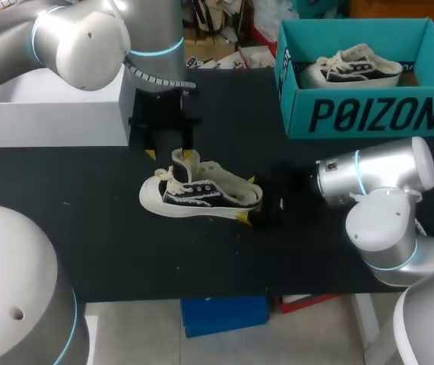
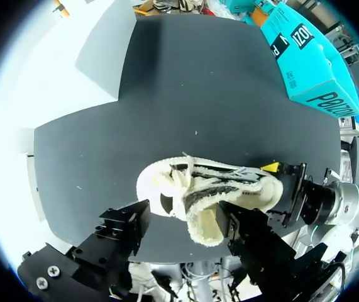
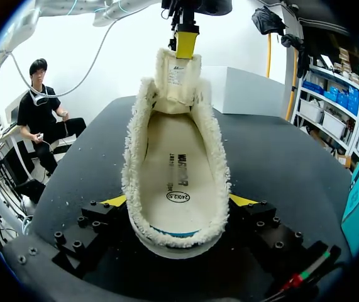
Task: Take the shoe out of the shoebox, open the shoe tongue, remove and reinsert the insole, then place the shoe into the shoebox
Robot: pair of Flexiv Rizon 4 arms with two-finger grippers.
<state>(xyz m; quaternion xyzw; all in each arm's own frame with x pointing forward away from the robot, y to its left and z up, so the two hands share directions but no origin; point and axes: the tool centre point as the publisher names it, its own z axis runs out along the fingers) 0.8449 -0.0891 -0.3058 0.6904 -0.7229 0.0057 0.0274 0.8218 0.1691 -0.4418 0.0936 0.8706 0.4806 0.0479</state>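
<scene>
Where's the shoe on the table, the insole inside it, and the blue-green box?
shoe (image 1: 200,195), head view, on its dark side panel.
insole (image 3: 176,165), right wrist view, on its flat middle.
shoebox (image 1: 376,114), head view, on its front wall.

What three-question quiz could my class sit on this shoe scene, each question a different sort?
1. Which gripper holds the shoe on the table by its heel end, a finger at each side?
2. True or false: the insole lies inside that shoe.
3. What is in the shoebox? A: nothing. B: a second shoe. C: a loose insole.

Key: 1, the right gripper. 2, true. 3, B.
</scene>
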